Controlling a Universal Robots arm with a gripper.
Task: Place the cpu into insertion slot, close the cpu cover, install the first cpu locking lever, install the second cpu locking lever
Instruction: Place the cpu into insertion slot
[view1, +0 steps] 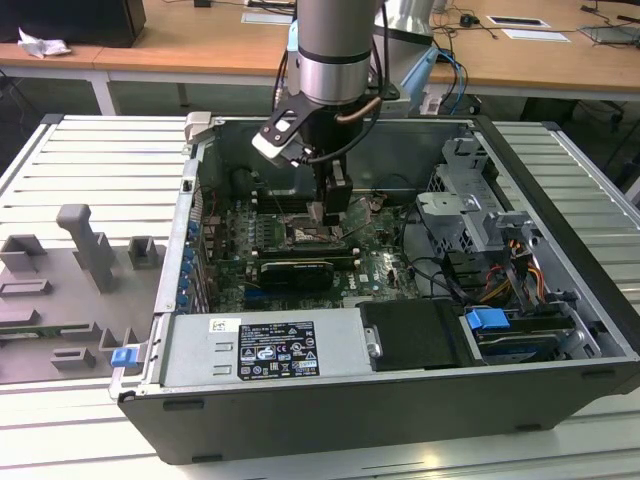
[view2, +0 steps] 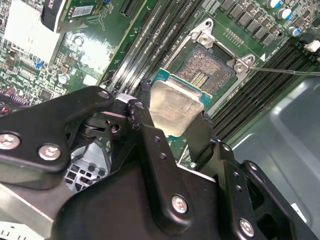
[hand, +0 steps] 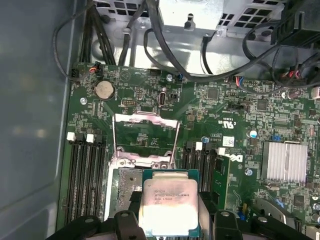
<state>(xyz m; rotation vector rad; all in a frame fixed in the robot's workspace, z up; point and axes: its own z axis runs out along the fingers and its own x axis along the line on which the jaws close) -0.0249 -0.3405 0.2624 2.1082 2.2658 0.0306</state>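
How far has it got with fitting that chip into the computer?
Early on. Done: the chip is picked up and clamped in the end effector. In hand: it hangs over the socket, whose pins show bare, so it is not seated. Left: the cover is flipped open, so closing it and fastening both levers are not done.

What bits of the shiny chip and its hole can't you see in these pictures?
- The cpu: its underside faces away in both wrist views.
- The insertion slot: the cpu covers a corner of it in the second wrist view and most of it in the first wrist view.
- The gripper: its body is cut off by the picture edge in both wrist views.
- The gap between the cpu and the insertion slot: cannot tell.
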